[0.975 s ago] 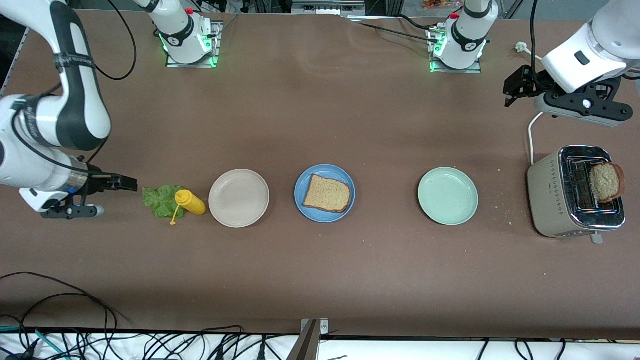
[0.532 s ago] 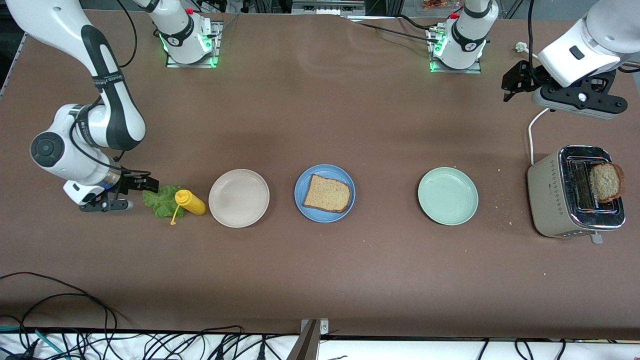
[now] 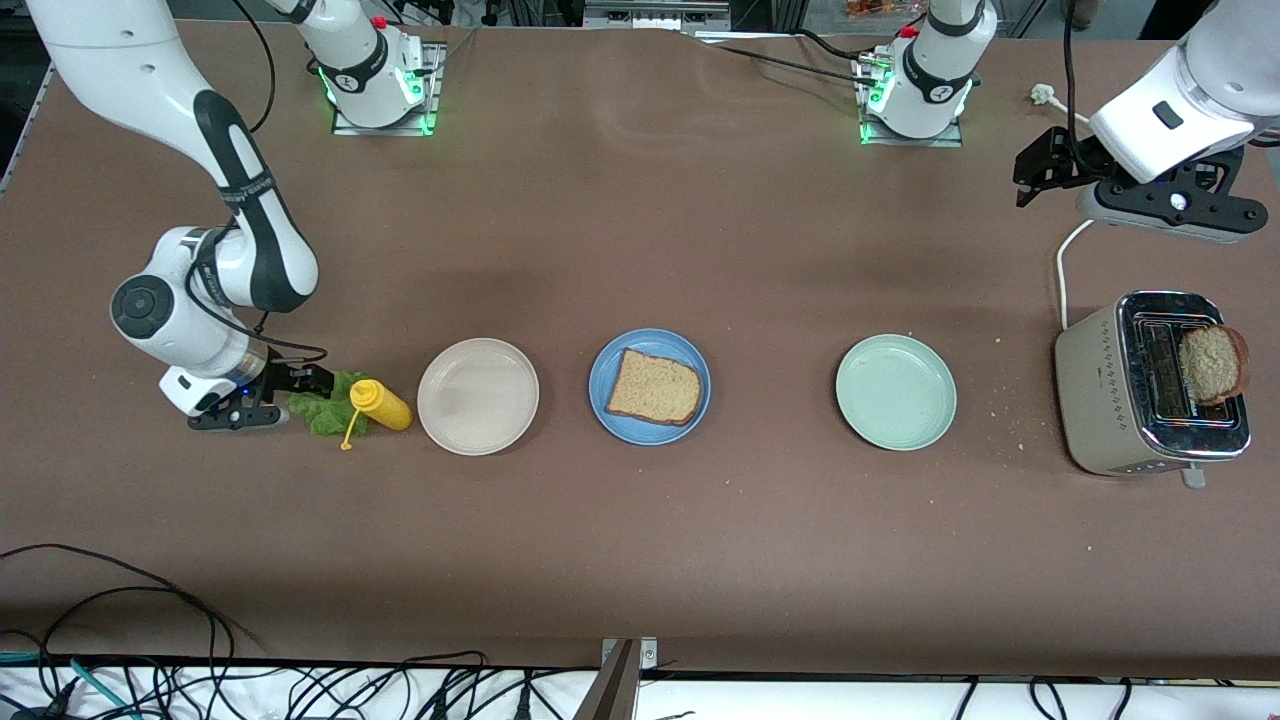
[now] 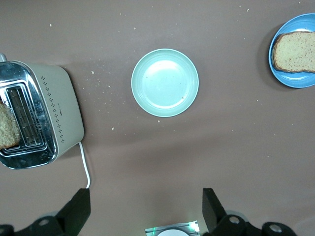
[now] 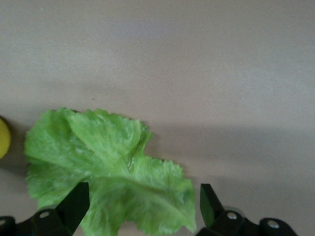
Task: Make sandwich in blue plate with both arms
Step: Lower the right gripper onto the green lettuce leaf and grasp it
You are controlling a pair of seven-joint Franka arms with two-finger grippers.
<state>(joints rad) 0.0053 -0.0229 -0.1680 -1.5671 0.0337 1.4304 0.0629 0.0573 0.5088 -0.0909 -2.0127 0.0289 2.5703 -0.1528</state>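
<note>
The right end effector (image 3: 300, 385) is low at the right arm's end of the brown table (image 3: 640, 560), its two black fingers (image 5: 74, 204) spread wide over the edge of a ruffled green lettuce leaf (image 5: 108, 169). A yellow squeeze bottle (image 3: 380, 405) lies just beside the leaf, touching it, with a round beige plate (image 3: 478, 396) next along. The round blue plastic plate (image 3: 600, 375) sits mid-table carrying one square slice of brown bread (image 3: 654, 387). Toward the left arm's end are a pale mint-green plate (image 3: 896, 391) and a beige toaster (image 3: 1095, 400) with another bread slice (image 3: 1212, 364) sticking up. The left end effector (image 3: 1035, 170) hangs wide open, holding nothing.
</note>
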